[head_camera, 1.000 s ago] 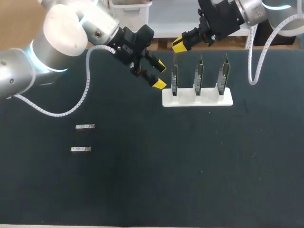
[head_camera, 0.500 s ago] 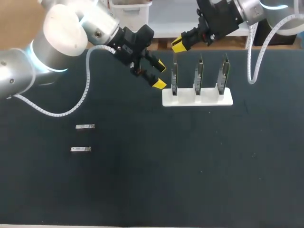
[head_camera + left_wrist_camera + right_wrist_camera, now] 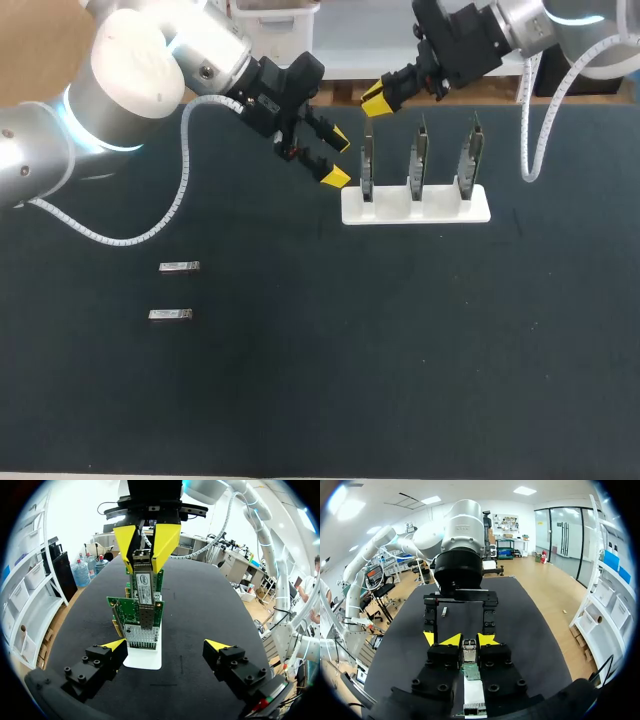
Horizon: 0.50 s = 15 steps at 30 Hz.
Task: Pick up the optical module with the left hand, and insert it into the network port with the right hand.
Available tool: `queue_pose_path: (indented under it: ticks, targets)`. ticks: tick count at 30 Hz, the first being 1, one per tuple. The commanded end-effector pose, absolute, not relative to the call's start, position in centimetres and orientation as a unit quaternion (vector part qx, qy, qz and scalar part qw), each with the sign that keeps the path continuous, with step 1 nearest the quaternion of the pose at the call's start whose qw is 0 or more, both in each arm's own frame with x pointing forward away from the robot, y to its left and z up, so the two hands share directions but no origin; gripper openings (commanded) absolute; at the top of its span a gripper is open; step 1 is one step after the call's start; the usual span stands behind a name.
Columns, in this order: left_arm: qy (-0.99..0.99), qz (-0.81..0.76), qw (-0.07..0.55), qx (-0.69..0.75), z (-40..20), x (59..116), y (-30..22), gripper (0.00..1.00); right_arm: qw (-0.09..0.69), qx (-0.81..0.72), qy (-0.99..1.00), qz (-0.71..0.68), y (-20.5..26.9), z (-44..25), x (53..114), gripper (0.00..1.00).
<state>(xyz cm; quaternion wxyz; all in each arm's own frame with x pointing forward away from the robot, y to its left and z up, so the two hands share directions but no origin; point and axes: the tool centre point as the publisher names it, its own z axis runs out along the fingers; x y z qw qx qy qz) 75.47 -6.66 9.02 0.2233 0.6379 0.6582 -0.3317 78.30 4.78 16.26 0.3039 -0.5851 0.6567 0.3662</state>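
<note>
My right gripper (image 3: 146, 540) is clamped on the module (image 3: 143, 585), holding it end-down over the end card (image 3: 367, 165) in the white stand (image 3: 415, 205) to line it with the port (image 3: 146, 620), while my left gripper (image 3: 338, 158) hangs wide open, empty, just beside.

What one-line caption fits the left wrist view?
Right gripper holds optical module over a green card; open left gripper faces it.

The desk (image 3: 400, 350) lay open across its near and right stretches, but at the far side the white stand (image 3: 415, 207) with three upright cards (image 3: 421, 160) stood in the way, the spread left claw (image 3: 338, 157) just left of it, the right claw (image 3: 375, 101) holding an optical module (image 3: 143, 587) over its leftmost card.
</note>
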Motion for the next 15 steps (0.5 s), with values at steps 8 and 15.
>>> queue_pose_path:
  ticks: [8,15]
  targets:
    - [0.659,-0.330,0.224,0.637,9.04,75.36,-6.66,1.00,0.297,-0.583,0.662,0.366,4.77,15.47,78.30,0.00]
    - [0.659,-0.330,0.224,0.637,9.04,75.36,-6.66,1.00,0.295,-0.582,0.664,0.366,4.70,15.24,78.30,0.00]
